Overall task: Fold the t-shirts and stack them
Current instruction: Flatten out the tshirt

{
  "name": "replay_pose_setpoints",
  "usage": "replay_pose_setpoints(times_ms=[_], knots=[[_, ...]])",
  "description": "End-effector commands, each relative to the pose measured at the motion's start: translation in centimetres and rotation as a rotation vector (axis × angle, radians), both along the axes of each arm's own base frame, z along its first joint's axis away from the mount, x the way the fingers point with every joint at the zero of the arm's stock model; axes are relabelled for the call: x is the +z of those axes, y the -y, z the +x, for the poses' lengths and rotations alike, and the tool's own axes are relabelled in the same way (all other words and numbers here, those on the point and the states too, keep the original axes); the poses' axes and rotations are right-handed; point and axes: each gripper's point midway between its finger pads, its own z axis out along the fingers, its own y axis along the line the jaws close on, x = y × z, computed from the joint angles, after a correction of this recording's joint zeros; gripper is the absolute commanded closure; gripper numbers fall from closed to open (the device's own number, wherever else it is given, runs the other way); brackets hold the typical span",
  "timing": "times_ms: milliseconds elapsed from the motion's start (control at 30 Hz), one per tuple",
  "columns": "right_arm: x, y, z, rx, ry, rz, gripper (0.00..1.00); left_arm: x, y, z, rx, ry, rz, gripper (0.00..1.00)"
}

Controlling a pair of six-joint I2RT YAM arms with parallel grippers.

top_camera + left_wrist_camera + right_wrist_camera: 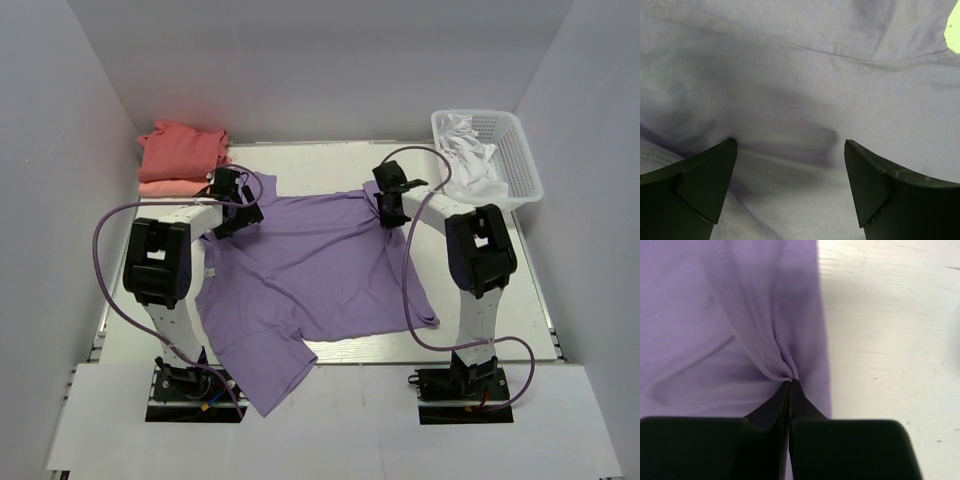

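The large, soft lavender-purple t-shirt lies spread, mostly flat, across the middle of the white table. One sleeve trails toward 7 o'clock, over the near edge between the arm bases. At the shirt's 1 o'clock edge the right gripper is clamped tight on a small pinch of the purple cloth. Folds radiate up from the closed tips, with bare table just off to 3 o'clock in the wrist view. At the shirt's 11 o'clock edge the left gripper stands spread wide, holding nothing, its two fingers low over the fabric near a seam. Whether they touch the cloth cannot be told.

The step in hand looks like pulling the shirt's far right part outward with the right gripper to straighten it. It is under way, with only the right side gripped. The next move probably calls for the right gripper to finish its pull and let go of the cloth, while the left stays open.

Further out, at 10 o'clock, a folded coral-red shirt sits on a paler salmon-pink shirt, the stack this one should join. At 2 o'clock a white plastic basket holds crumpled white cloth.
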Motion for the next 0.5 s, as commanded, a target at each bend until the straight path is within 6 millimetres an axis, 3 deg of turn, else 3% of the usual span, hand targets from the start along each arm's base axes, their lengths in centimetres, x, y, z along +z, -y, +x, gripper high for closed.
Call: replay_pose_setpoints(times_ms=[0,267,467], knots=[[2.3,1.6,0.6,0.02,0.04,0.023,1.0,-3.9,-1.6,-2.9,0.034,-0.135,0.044,0.01],[2.8,3.6,0.5,0.022,0.05,0.073,1.0,-4.4,-2.4,-3.2,0.052,-0.153,0.064,0.01],[2.8,6.0,2.1,-0.008,0.046,0.069,1.0,-4.4,-2.5,-3.2,0.034,-0.155,0.075,0.01]])
